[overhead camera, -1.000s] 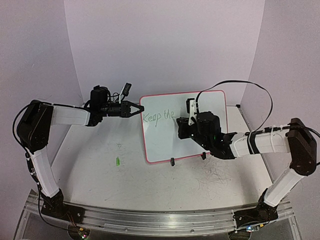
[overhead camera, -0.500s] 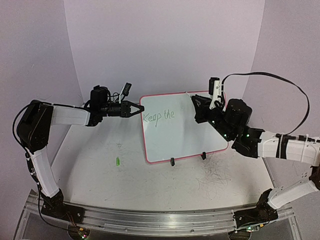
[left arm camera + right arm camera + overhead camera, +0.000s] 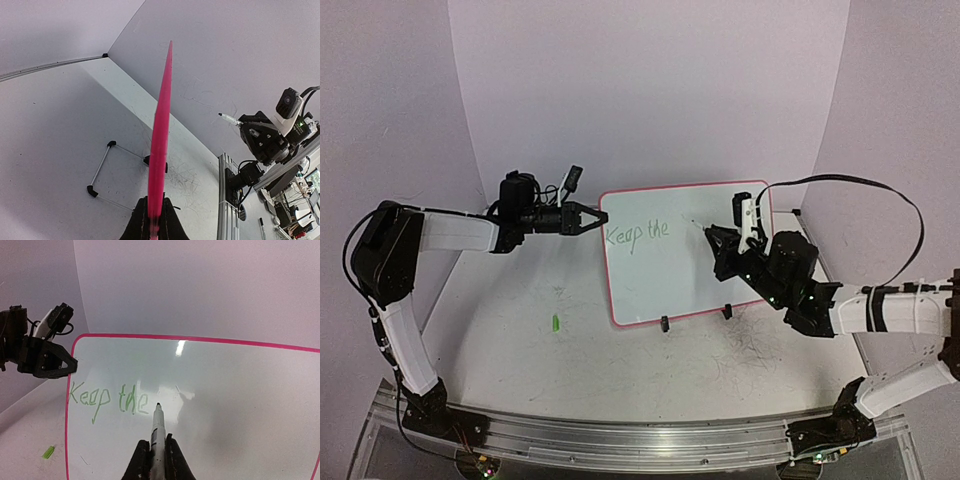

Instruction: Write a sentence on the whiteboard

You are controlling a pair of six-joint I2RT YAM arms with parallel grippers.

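Note:
The whiteboard (image 3: 665,285) stands tilted on the table, white with a pink rim. The sentence (image 3: 637,233) reads "Keep the" in green at the upper left; the right wrist view shows it too (image 3: 107,399). My left gripper (image 3: 599,222) is shut on the whiteboard's left edge, which is seen edge-on as a pink strip (image 3: 161,140) between the fingers. My right gripper (image 3: 718,243) is shut on a white marker (image 3: 158,432). The marker's tip points at the board just right of "the", a short gap off the surface.
A small green cap (image 3: 555,323) lies on the table left of the board. Two black clip feet (image 3: 664,323) hold the board's lower edge, and a wire stand (image 3: 102,167) sits behind it. Purple walls close in on three sides.
My right arm pulled back from in front of the board to the right, then lowered with the marker tip pointing just right of "the". The text and my left gripper are unchanged.

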